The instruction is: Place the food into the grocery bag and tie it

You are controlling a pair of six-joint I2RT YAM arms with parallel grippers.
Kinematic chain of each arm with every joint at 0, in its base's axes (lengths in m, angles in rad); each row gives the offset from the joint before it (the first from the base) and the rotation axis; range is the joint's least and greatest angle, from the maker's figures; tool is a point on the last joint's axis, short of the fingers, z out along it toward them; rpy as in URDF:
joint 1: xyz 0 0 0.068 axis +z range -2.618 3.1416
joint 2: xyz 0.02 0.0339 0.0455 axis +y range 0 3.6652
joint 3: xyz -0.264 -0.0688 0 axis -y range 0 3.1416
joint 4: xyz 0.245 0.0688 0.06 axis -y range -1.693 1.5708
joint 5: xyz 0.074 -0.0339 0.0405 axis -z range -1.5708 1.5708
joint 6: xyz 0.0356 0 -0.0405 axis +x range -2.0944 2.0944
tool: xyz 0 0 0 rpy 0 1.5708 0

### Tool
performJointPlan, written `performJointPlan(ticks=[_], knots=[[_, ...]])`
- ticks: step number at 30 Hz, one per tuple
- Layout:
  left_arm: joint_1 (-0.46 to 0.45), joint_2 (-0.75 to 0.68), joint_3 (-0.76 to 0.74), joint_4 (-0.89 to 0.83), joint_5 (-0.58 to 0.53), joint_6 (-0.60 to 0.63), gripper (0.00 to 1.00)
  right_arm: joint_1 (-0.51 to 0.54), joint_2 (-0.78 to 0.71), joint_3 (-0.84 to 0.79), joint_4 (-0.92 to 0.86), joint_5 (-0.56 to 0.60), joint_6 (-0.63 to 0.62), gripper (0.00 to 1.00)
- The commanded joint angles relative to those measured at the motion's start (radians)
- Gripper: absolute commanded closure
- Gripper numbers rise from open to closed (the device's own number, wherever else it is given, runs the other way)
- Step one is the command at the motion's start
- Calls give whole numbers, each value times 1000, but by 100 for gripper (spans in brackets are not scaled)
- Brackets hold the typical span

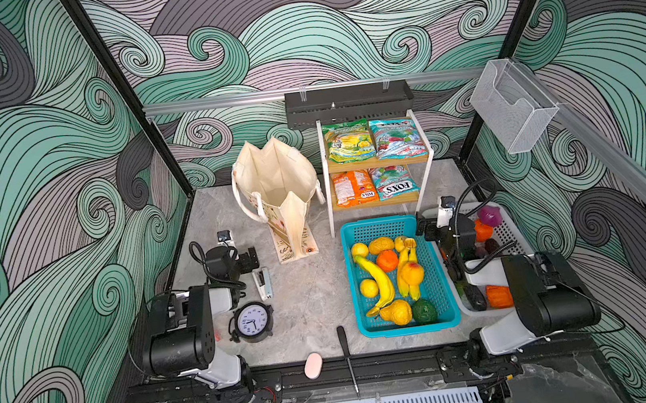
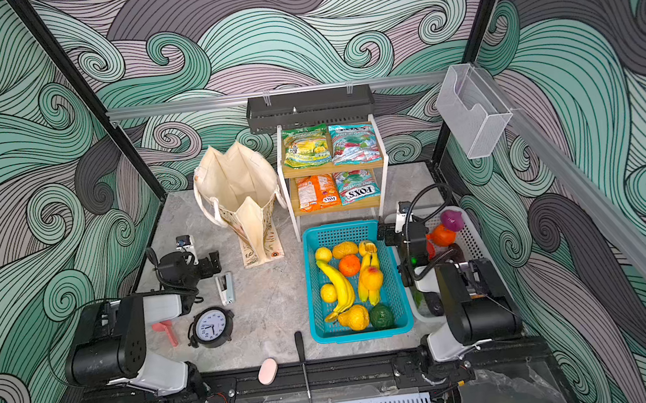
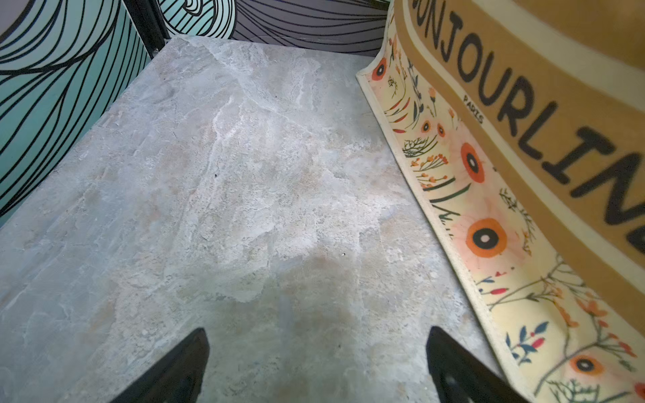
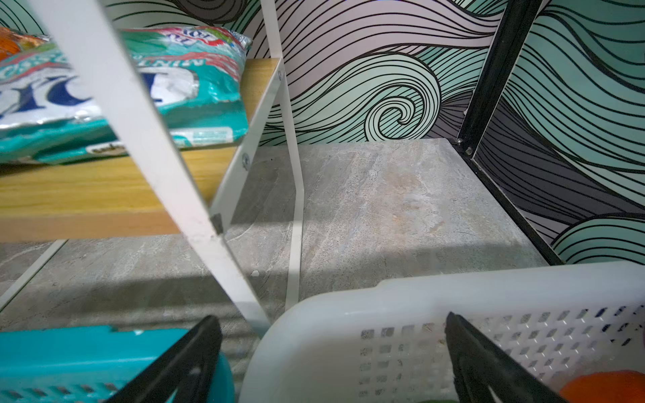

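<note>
a: at eleven o'clock on the table [image 1: 312,296], in both top views, the grocery bag [image 1: 275,187] stands upright with its mouth open.
b: and the food?
a: banana [image 1: 379,283], orange [image 1: 387,260] and peach [image 1: 413,273] lie in the teal basket [image 1: 410,329] at four o'clock. snack packets [image 1: 349,142] lie on the shelf [image 1: 375,161] at one o'clock. the purple onion [image 1: 490,216] is in the white basket [image 1: 507,232] at three o'clock.
b: the claws?
a: the left gripper [image 3: 314,370] is spread wide and holds nothing, above bare table near the bag's foot; only its wrist view lets me read the tan band [image 3: 523,104]. the right gripper [image 4: 335,363] is also spread wide, empty, above the corner where both baskets meet. a pink tool [image 2: 165,330] shows in a top view only, at eight o'clock.
</note>
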Motion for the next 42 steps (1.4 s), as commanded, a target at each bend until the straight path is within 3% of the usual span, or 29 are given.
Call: performJointPlan(ticks=[1,42], knots=[[-7,-12,29,-3,9,7,1,-8,17,-20,-56,9,-22,0],[-7,-12,30,-5,7,7,1,-8,17,-15,-65,8,-22,0]])
